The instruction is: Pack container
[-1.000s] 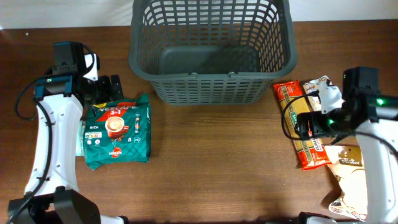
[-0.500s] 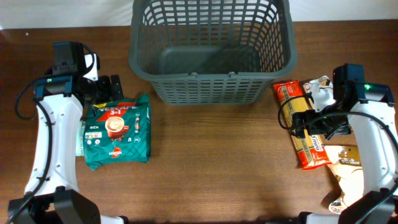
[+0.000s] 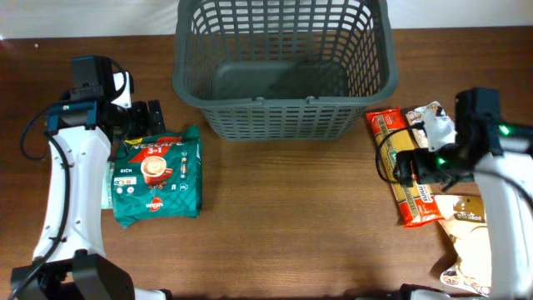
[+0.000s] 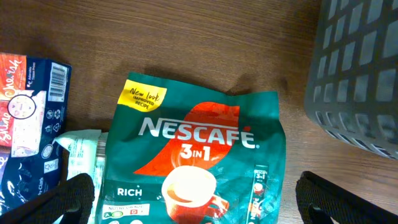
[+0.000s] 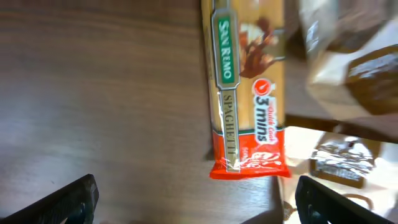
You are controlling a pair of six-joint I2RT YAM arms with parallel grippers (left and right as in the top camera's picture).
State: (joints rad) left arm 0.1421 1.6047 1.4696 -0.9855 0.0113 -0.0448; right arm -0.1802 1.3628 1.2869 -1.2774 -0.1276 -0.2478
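Observation:
The dark grey slotted container (image 3: 283, 121) stands at the back centre, with nothing in it; its wall also shows in the left wrist view (image 4: 360, 68). My left gripper (image 3: 143, 118) is open over the far end of a green Nescafe packet (image 3: 156, 175). In the left wrist view the packet (image 4: 196, 143) lies flat between the spread fingers (image 4: 199, 205). My right gripper (image 3: 401, 167) is open above a red and yellow spaghetti packet (image 3: 420, 210). In the right wrist view that packet (image 5: 245, 93) lies ahead of the fingers (image 5: 199, 205).
A blue packet (image 4: 28, 124) and a white-green packet (image 4: 81, 155) lie left of the Nescafe packet. A white packet (image 3: 433, 117) and a beige bag (image 3: 470, 242) lie by the spaghetti at the right edge.
The right arm swung a little toward the far side half a second ago and is back over the spaghetti packet. The left arm and the packets have not moved.

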